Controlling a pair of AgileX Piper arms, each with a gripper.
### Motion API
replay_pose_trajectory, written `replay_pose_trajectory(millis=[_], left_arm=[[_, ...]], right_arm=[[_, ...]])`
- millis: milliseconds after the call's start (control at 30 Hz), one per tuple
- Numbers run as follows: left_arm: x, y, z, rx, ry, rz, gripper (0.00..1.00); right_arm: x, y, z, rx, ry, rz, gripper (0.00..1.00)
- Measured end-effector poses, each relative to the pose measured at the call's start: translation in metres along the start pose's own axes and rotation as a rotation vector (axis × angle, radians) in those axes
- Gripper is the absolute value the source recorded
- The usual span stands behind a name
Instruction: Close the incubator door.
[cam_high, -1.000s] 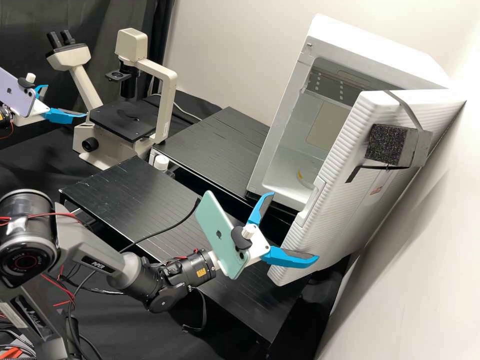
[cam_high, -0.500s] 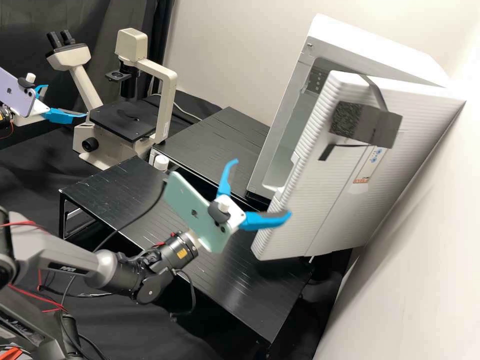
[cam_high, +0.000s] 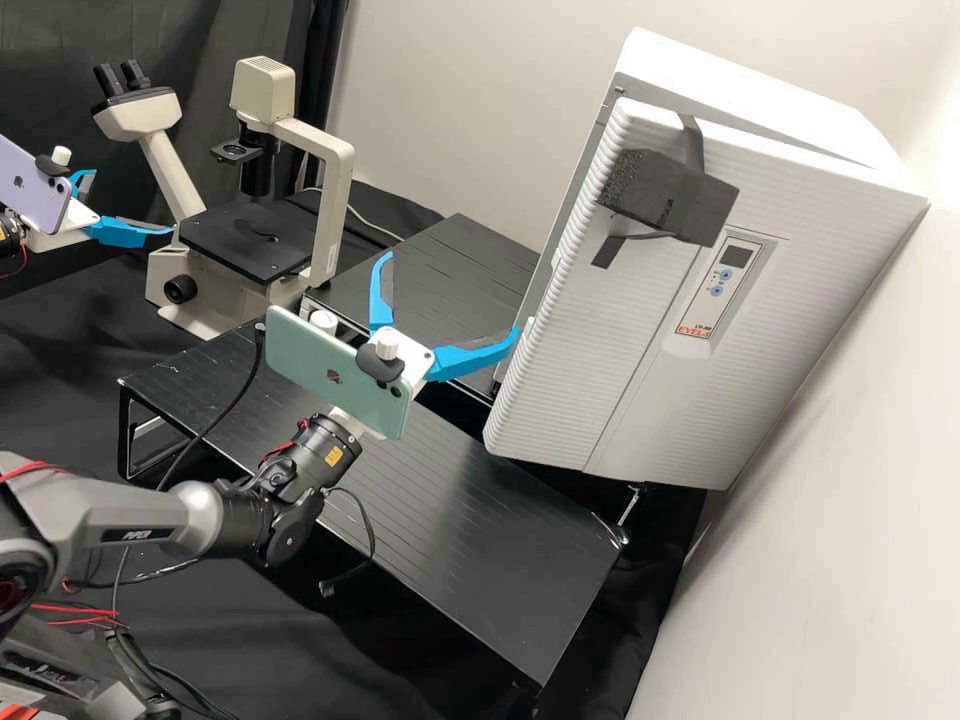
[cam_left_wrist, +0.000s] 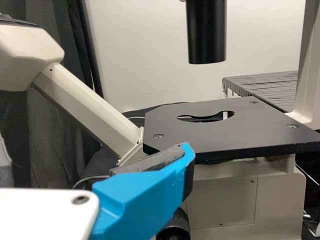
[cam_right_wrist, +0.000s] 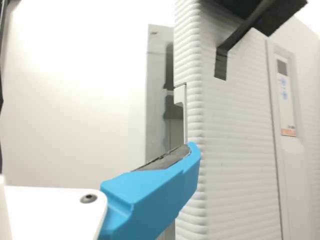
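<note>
In the high view my right gripper, fingers spread, stands at the free edge of the white ribbed incubator door. The door is ajar in front of the incubator body. One fingertip meets the door's edge in the picture; whether it touches is unclear. In the right wrist view a blue finger of the right gripper overlaps the door beside its handle recess, and a gap shows the inside. My left gripper stands open and empty by the microscope; one finger of the left gripper shows in its wrist view.
A cream microscope stands at the back left. Low black racks lie below and in front of the incubator. A foam block is strapped to the door. A pale wall runs along the right.
The door has swung from wide open to slightly ajar. My right gripper has moved back and left in the high view, still open. The left arm has stayed put.
</note>
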Motion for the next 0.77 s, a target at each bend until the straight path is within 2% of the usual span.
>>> replay_pose_trajectory(millis=[133, 267, 433, 500, 600, 767], left_arm=[[0.0, 0.0, 0.0, 0.0, 0.0, 0.0, 1.0], [0.0, 0.0, 0.0, 0.0, 0.0, 0.0, 1.0], [0.0, 0.0, 0.0, 0.0, 0.0, 0.0, 1.0], [0.0, 0.0, 0.0, 0.0, 0.0, 0.0, 1.0], [0.0, 0.0, 0.0, 0.0, 0.0, 0.0, 1.0], [0.0, 0.0, 0.0, 0.0, 0.0, 0.0, 1.0]], right_arm=[[0.008, -0.012, 0.007, -0.038, -0.051, -0.03, 1.0], [0.009, -0.015, 0.013, -0.035, -0.08, -0.033, 1.0], [0.01, -0.02, 0.022, -0.055, -0.144, -0.014, 1.0], [0.011, -0.026, 0.025, -0.044, -0.165, -0.021, 1.0], [0.014, -0.037, 0.028, -0.024, -0.151, -0.045, 1.0], [0.015, -0.052, 0.037, 0.078, -0.143, -0.094, 1.0]])
